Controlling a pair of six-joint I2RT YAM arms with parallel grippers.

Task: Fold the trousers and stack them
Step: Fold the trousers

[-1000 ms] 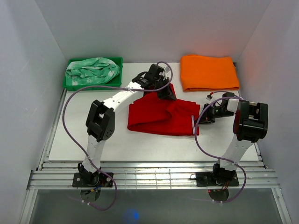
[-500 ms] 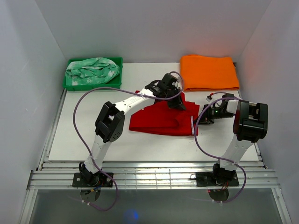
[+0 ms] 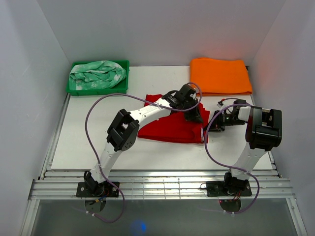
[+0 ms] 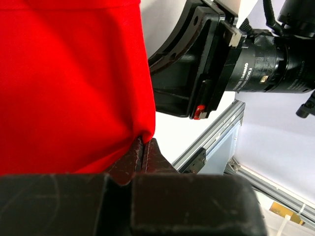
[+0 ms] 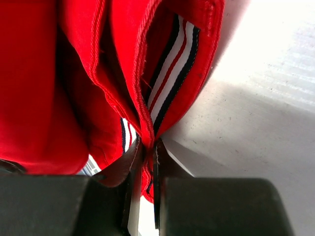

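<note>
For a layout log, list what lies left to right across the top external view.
Green tray holding the patterned cloth → red trousers → right end effector pinching their right edge. The orange cloth overlaps both sideways, so it is left out.

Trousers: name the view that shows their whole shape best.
Top external: most of the trousers is in view, still being folded on the table. Left wrist shows only a red edge pinched in the left gripper; right wrist only a striped hem pinched in the right gripper.
</note>
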